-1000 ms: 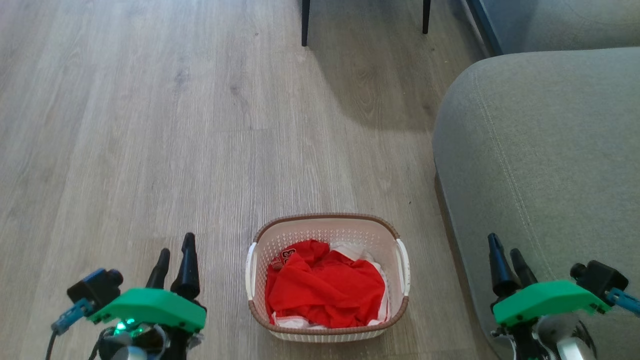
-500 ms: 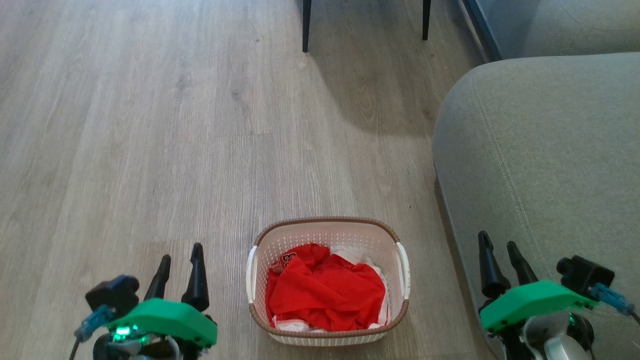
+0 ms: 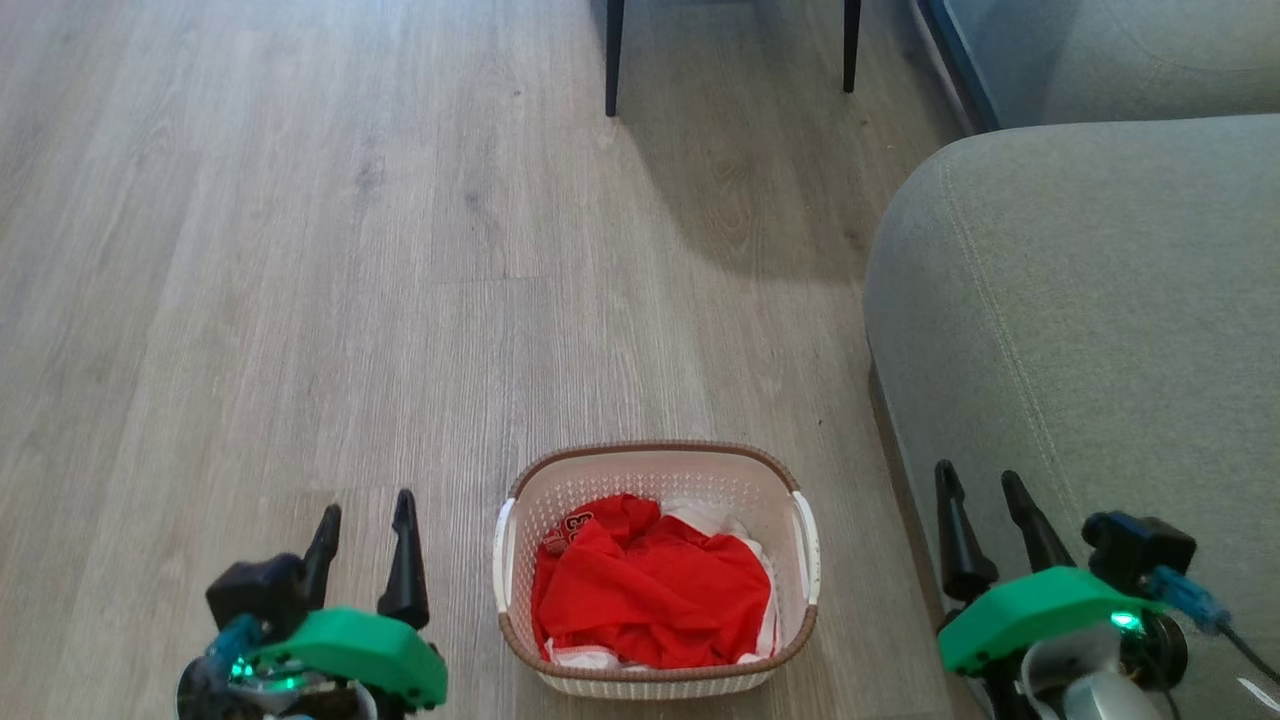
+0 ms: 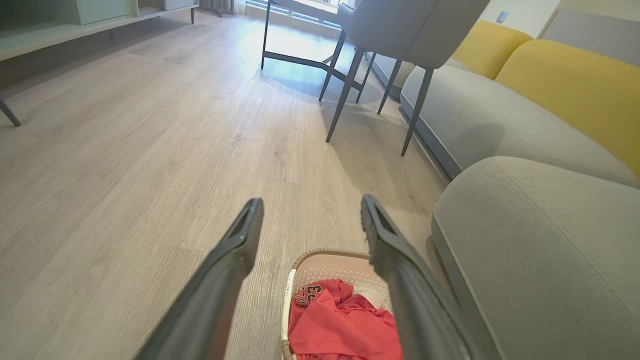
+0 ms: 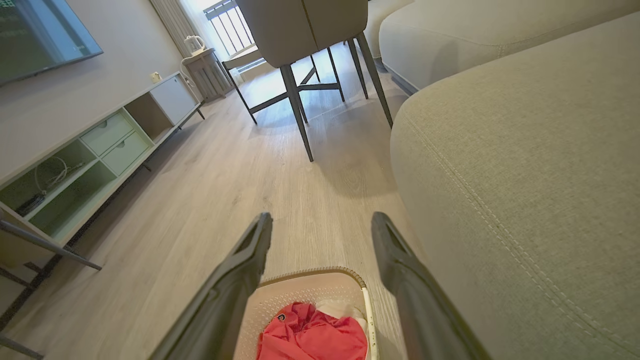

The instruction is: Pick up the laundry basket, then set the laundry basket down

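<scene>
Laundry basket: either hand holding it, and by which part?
Nothing held: left hand and right hand are open, either side of the laundry basket, not touching it.

Bright daylight enters from the far window (image 5: 227,22), chair legs (image 3: 612,55) cast soft shadows, wrist views bend at edges.

The laundry basket (image 3: 655,672), cream-white with perforated walls, a brown woven-look rim and white side handles, stood upright on the floor at the bottom centre of the head view, holding crumpled red and white clothing.
</scene>
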You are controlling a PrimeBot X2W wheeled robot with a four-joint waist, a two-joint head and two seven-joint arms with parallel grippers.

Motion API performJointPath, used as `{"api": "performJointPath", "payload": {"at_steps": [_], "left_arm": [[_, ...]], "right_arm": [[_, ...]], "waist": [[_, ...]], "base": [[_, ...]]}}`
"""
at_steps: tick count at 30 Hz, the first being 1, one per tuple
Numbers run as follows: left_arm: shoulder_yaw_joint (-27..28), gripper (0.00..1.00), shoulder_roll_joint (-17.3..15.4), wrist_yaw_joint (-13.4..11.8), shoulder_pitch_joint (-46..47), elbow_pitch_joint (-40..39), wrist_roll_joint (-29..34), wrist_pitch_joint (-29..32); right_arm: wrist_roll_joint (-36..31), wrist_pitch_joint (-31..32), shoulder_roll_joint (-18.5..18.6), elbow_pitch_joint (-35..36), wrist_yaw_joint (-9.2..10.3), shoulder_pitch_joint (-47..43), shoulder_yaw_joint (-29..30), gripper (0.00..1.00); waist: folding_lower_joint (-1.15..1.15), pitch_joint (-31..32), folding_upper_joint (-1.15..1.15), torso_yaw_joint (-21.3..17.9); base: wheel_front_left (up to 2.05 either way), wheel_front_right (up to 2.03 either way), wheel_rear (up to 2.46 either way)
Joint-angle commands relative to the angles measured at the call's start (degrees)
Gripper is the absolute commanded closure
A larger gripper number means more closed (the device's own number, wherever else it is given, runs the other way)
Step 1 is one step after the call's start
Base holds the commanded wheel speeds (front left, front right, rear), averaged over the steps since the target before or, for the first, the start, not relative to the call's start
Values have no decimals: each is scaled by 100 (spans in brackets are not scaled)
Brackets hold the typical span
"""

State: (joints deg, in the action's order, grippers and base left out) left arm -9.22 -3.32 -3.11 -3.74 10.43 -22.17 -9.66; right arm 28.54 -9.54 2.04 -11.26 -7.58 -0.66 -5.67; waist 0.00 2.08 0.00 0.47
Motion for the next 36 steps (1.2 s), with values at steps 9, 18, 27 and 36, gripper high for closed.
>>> {"api": "performJointPath", "payload": {"at_steps": [9,18,27,36], "left_arm": [[2,0,-74,-110,23,-155,821,-250],[-88,0,-70,-188,-22,-188,1467,-401],[-139,0,-54,-231,-58,-152,1983,-534],[-108,0,-35,-218,-47,-109,1979,-534]], "right_arm": [[-830,-261,71,223,7,47,-274,0],[-1425,-413,78,253,8,36,-381,0],[-1949,-546,84,293,9,38,-477,0],[-1944,-546,84,265,9,52,-459,0]], "waist": [[0,8,0,-4],[0,6,0,-2],[0,-4,0,-6],[0,-24,0,-12]], "base": [[0,0,0],[0,0,0],[0,0,0],[0,0,0]]}}
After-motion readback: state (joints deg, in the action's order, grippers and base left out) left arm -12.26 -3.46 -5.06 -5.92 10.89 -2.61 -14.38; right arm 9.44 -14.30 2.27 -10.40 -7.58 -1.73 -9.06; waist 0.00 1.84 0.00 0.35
